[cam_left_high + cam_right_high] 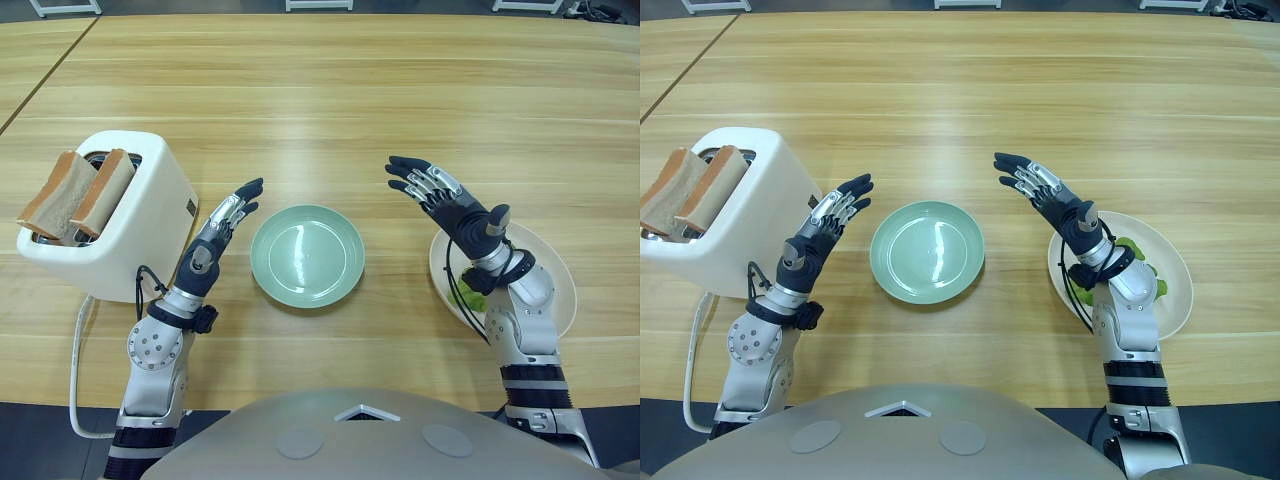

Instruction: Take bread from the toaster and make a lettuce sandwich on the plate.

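Two bread slices (60, 195) stand in the white toaster (150, 215), table left. Left hand (215, 240) and right hand (455, 205) hover empty, fingers spread, flanking the green plate (307, 255). Lettuce (1132, 246) sits on the cream plate (1175, 300) at right.

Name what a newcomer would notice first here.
Two bread slices stick up from the white toaster at the far left. The left hand and right hand hover open either side of the green plate at centre. Lettuce lies on a cream plate beneath the right forearm.
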`<state>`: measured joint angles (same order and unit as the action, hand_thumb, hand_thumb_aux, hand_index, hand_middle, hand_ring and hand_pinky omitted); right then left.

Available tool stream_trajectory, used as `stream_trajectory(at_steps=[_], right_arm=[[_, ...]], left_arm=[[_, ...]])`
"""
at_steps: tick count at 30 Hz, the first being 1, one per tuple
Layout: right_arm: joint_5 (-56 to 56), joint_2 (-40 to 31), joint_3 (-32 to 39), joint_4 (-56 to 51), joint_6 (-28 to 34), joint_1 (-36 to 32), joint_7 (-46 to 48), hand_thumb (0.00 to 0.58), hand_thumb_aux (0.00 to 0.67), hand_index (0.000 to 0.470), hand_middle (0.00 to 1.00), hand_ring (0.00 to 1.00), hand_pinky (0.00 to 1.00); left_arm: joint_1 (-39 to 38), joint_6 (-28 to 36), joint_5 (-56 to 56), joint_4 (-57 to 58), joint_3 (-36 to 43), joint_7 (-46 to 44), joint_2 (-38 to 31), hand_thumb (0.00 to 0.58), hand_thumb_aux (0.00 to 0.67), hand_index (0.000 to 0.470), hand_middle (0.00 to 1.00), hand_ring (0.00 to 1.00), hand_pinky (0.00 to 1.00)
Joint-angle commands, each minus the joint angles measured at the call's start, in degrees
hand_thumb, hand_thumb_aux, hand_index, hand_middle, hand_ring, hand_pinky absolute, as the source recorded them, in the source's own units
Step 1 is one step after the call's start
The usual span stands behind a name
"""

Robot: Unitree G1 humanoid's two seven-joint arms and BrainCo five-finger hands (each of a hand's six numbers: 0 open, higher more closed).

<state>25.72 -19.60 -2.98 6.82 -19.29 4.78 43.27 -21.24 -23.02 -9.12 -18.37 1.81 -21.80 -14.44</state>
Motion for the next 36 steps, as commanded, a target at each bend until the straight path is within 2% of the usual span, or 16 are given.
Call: stream_trajectory(at_steps=[1, 8, 9, 13, 15, 16, 20, 23, 27, 34, 36], right_arm=[[-0.25, -0.12, -0.62, 0.37, -0.02, 0.37, 0.05, 0.0, 0.0, 0.0, 0.0, 0.0, 0.0], [-0.38, -0.07, -0.59, 0.43, -0.12, 0.52, 0.0, 0.0, 0.0, 0.0, 0.0, 0.0, 0.0], [-0.49, -0.01, -0.54, 0.38, -0.19, 0.54, -0.06, 0.0, 0.0, 0.0, 0.0, 0.0, 0.0], [-0.79, 0.14, -0.37, 0.19, -0.25, 0.45, -0.26, 0.0, 0.0, 0.0, 0.0, 0.0, 0.0], [-1.05, 0.32, -0.5, 0.59, -0.46, 1.06, -0.82, 0.0, 0.0, 0.0, 0.0, 0.0, 0.0], [-1.21, 0.45, -0.56, 0.76, -0.61, 1.4, -1.09, 0.0, 0.0, 0.0, 0.0, 0.0, 0.0], [-1.91, 1.04, -0.4, 0.83, -1.25, 2.07, -1.75, 0.0, 0.0, 0.0, 0.0, 0.0, 0.0], [-1.94, 0.98, -0.16, 0.82, -1.41, 2.01, -1.93, 0.0, 0.0, 0.0, 0.0, 0.0, 0.0], [-2.0, 0.95, -0.1, 0.56, -1.45, 1.69, -1.93, 0.0, 0.0, 0.0, 0.0, 0.0, 0.0], [-2.3, 1.05, -0.34, 0.64, -2.03, 2.34, -2.21, 0.0, 0.0, 0.0, 0.0, 0.0, 0.0], [-2.38, 1.04, -0.29, 0.79, -2.0, 2.33, -2.33, 0.0, 0.0, 0.0, 0.0, 0.0, 0.0]], left_arm=[[-0.31, 0.94, -0.73, -0.66, 0.19, -0.43, -0.23, 0.0, 0.0, 0.0, 0.0, 0.0, 0.0], [-0.75, 1.5, -0.89, -1.91, 0.61, -0.65, -0.11, 0.0, 0.0, 0.0, 0.0, 0.0, 0.0], [-1.21, 3.18, -2.0, -4.04, 1.04, -0.23, 0.24, 0.0, 0.0, 0.0, 0.0, 0.0, 0.0], [-2.31, 20.73, -8.62, -27.09, 2.24, 6.2, -1.25, 0.0, 0.0, 0.0, 0.0, 0.0, 0.0], [-0.02, 27.08, -11.17, -35.21, -5.72, 9.44, -5.01, 0.0, 0.0, 0.0, 0.0, 0.0, 0.0], [1.21, 29.45, -12.26, -37.28, -12.3, 10.73, -7.44, 0.0, 0.0, 0.0, 0.0, 0.0, 0.0], [3.48, 35.06, -11.55, -36.53, -38.22, 11.49, -17.22, 0.0, 0.0, 0.0, 0.0, 0.0, 0.0], [0.21, 34.49, 0.63, -31.08, -46.95, 9.22, -22.58, 0.0, 0.0, 0.0, 0.0, 0.0, 0.0], [-7.1, 30.64, 20.3, -20.76, -47.33, 7.94, -26.59, 0.0, 0.0, 0.0, 0.0, 0.0, 0.0], [-9.06, 26.95, 31.25, -10.14, -42.44, 6.58, -27.21, 0.014, 0.008, 0.006, 0.0, 0.0, 0.0], [-9.06, 26.25, 32.12, -8.16, -41.42, 6.22, -27.24, 0.045, 0.026, 0.018, 0.0, 0.0, 0.0]])
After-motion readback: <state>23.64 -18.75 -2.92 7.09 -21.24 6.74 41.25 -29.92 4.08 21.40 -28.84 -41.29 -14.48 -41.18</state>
